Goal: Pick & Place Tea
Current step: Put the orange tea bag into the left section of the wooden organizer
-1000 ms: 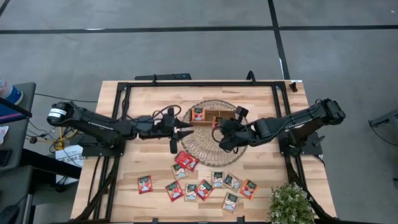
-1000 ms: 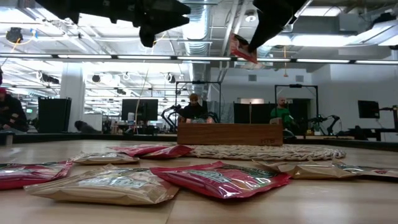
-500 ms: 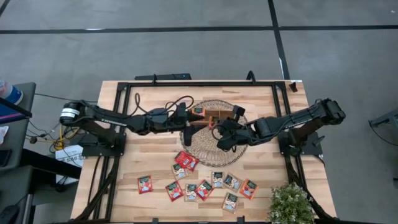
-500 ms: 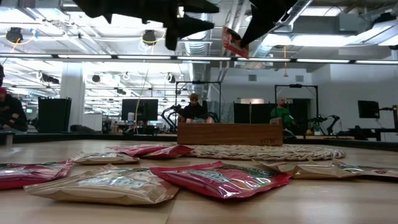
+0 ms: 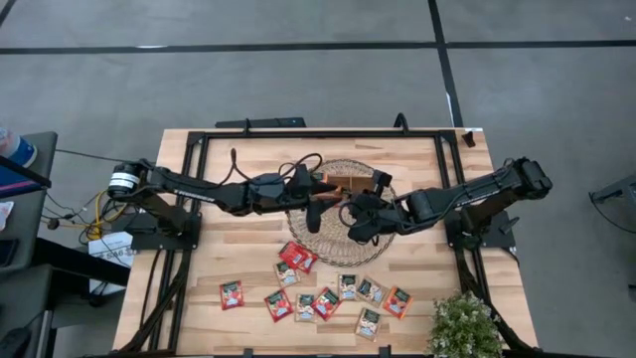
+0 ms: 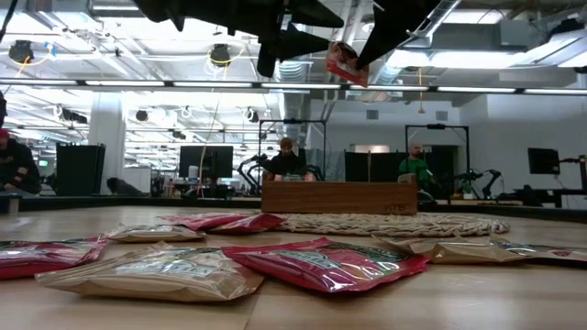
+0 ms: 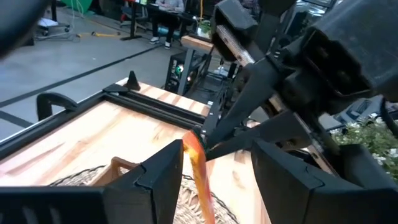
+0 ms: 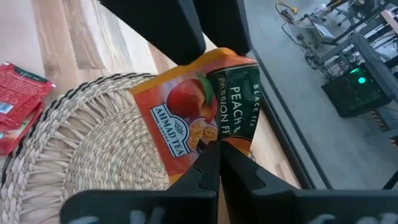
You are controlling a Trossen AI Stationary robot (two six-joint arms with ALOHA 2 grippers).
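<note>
My right gripper (image 8: 219, 149) is shut on an orange tea sachet (image 8: 199, 112), held high above the round wicker mat (image 5: 338, 229). My left gripper (image 7: 217, 149) is open and level. Its two fingers stand on either side of that sachet (image 7: 196, 163), which shows edge-on between them; I cannot tell whether they touch it. In the low view both grippers hang at the top, with the sachet (image 6: 344, 62) between them. Several more red and pale sachets (image 5: 318, 293) lie flat on the table near its front edge. My right gripper pinches one edge of the orange sachet (image 8: 208, 142) between the free ends of its two fingers. The fingers come from the table's right, slanting down. The sachet sticks out ahead of them toward my left gripper, tilted and lifted clear of the mat.
A brown wooden tray (image 5: 350, 185) stands on the far part of the mat. A potted plant (image 5: 462, 323) is at the near right corner. A black frame (image 5: 298, 134) runs along the table's far and side edges. People sit beyond the table (image 6: 286, 156).
My left gripper has travelled toward the table's right edge, over the mat, until its fingers stand around the sachet held by my right gripper. My right gripper has stayed in place with the sachet.
</note>
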